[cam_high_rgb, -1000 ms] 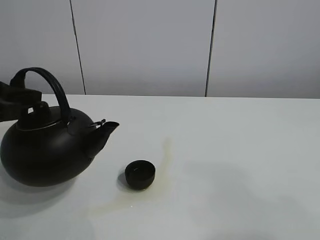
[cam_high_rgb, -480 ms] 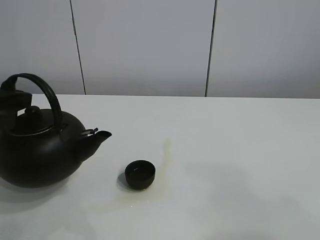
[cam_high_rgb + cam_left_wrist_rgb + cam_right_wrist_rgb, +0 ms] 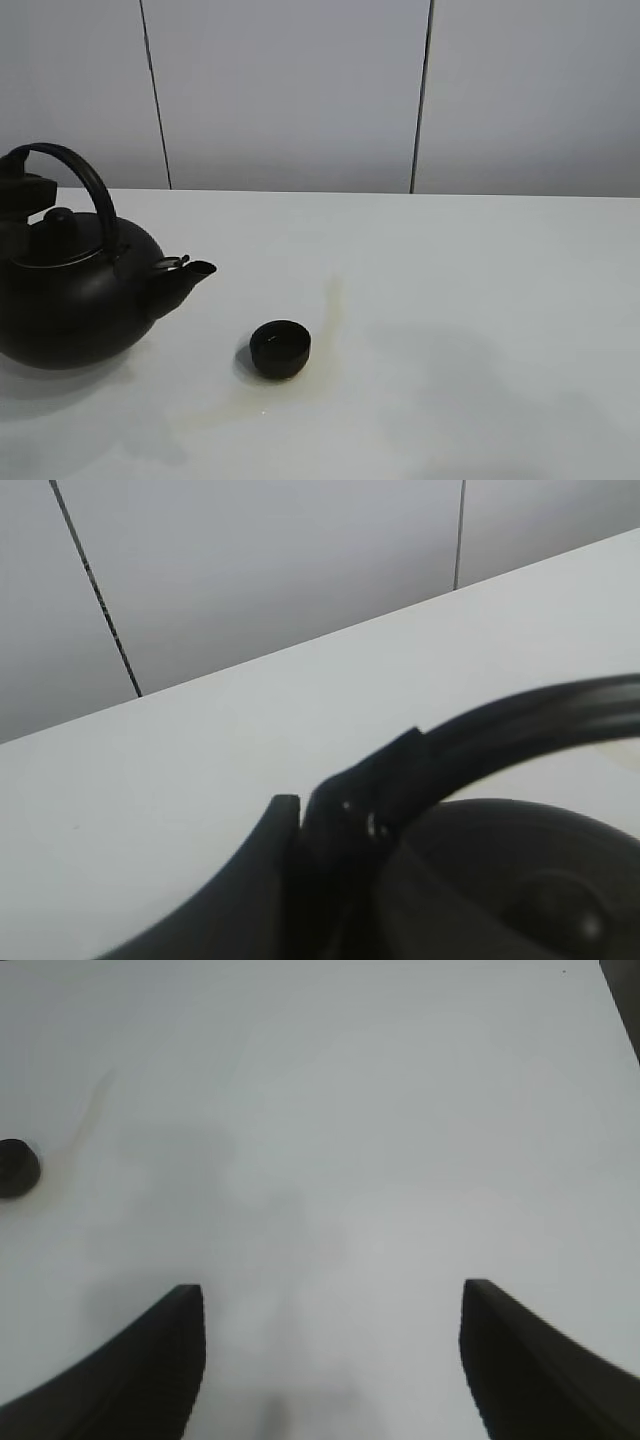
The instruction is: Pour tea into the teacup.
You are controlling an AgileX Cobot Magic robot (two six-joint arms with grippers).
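Note:
The big round black kettle is held upright just above the left of the white table, with its spout pointing right. My left gripper is shut on the top of its arched handle. In the left wrist view the gripper clamps the handle above the lid. The small matte-black teacup sits right of and nearer than the spout, apart from it. It also shows in the right wrist view. My right gripper is open and empty over bare table.
A faint yellowish wet stain runs on the table beside the cup and curves round its near side. A grey panelled wall stands behind the table's far edge.
The kettle has moved left and down, away from the teacup, and has levelled from a slight tilt to upright. The teacup has not moved.

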